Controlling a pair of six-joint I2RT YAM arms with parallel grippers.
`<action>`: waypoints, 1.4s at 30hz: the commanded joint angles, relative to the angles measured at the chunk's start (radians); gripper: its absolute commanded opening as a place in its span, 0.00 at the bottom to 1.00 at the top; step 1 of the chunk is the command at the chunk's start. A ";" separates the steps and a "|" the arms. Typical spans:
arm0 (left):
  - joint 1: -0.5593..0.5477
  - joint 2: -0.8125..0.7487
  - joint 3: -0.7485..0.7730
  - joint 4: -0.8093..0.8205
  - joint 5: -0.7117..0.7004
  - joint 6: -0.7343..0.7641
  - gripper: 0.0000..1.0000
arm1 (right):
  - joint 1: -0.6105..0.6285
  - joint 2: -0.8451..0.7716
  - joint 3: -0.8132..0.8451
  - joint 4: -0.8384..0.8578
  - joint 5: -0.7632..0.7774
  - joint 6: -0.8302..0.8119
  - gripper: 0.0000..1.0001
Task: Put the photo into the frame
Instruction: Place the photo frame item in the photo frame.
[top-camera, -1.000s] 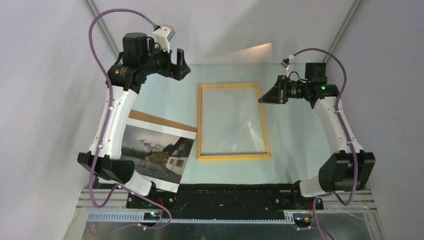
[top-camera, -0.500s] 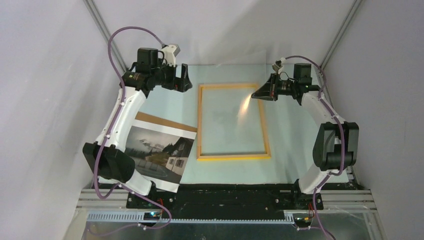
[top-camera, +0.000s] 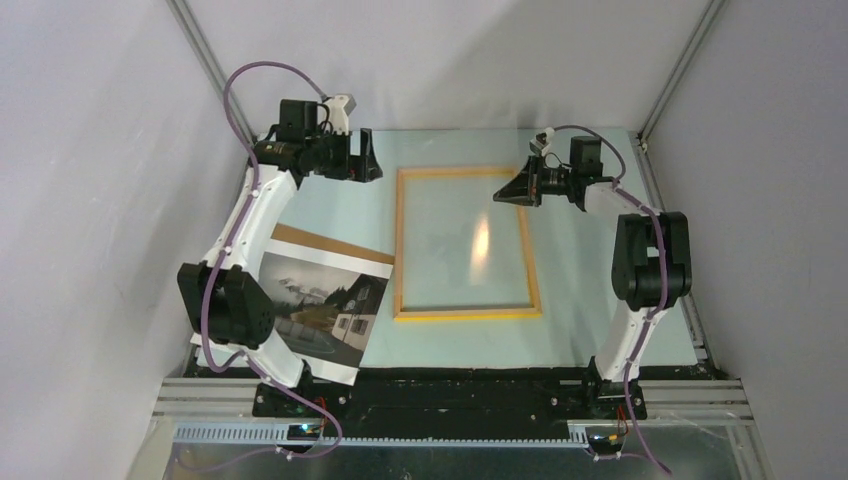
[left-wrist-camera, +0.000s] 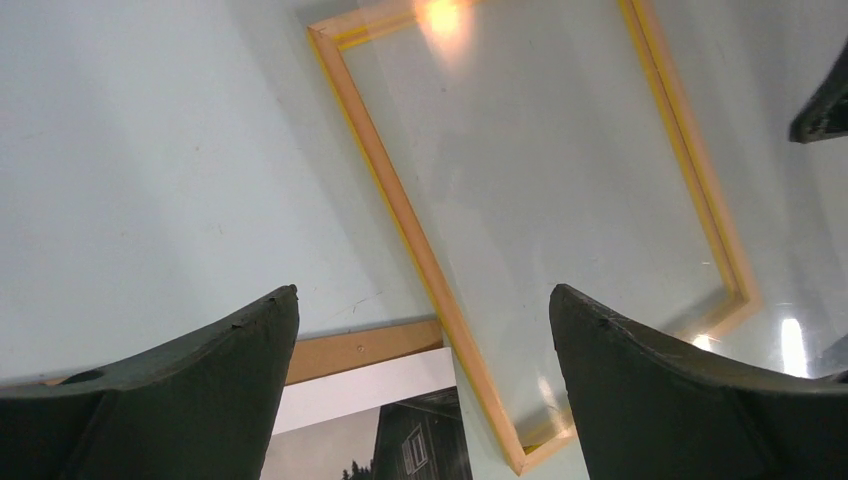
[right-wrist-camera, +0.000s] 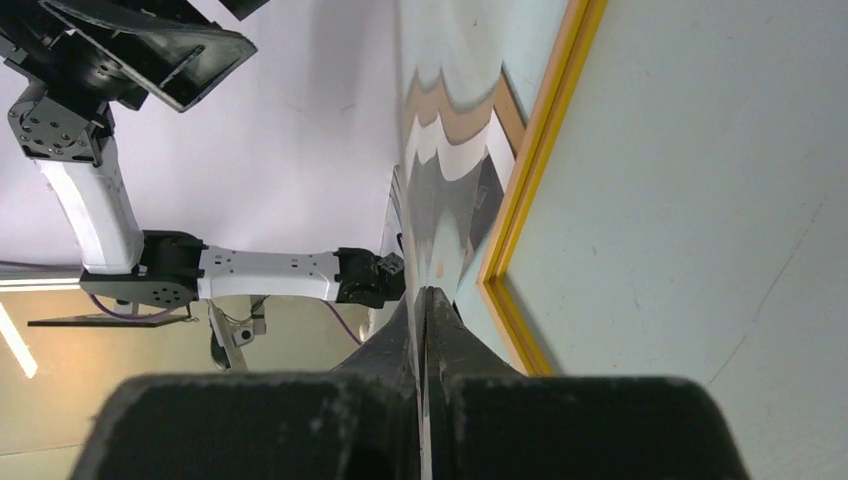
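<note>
Frame (top-camera: 467, 313) lies flat mid-table, unloaded. Photo (top-camera: 320, 305) lies near left on a brown board (top-camera: 300, 238), untouched. Left gripper (top-camera: 362, 165) hovers wide open, far left of the frame. Right gripper (top-camera: 503, 194) is pinched shut over the frame's far right corner, holding a clear sheet by its edge. Step in hand, as I judge it: bringing the clear sheet down over the frame. Next move calls for the right gripper to lower the sheet onto the frame.

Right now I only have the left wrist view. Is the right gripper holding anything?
Observer: Yes. The right gripper is shut on a thin clear sheet.
Operator: Where is it?
Observer: By the far right corner of the frame, pointing left.
Operator: I only see a corner of the photo. Where's the rest?
Observer: The photo lies flat at the near left of the table, partly hidden from above by the left arm.
Operator: And where's my gripper?
Observer: The left gripper hangs open just left of the frame's far left corner, well away from the photo.
</note>
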 joint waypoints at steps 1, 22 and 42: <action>0.005 0.017 0.019 0.037 0.036 -0.018 1.00 | 0.010 0.054 0.003 0.111 -0.069 0.022 0.00; 0.006 0.194 0.032 0.075 0.056 -0.069 0.99 | 0.011 0.267 0.139 -0.375 0.029 -0.395 0.00; 0.005 0.194 0.004 0.097 0.073 -0.093 0.97 | -0.025 0.223 0.065 -0.316 0.094 -0.407 0.00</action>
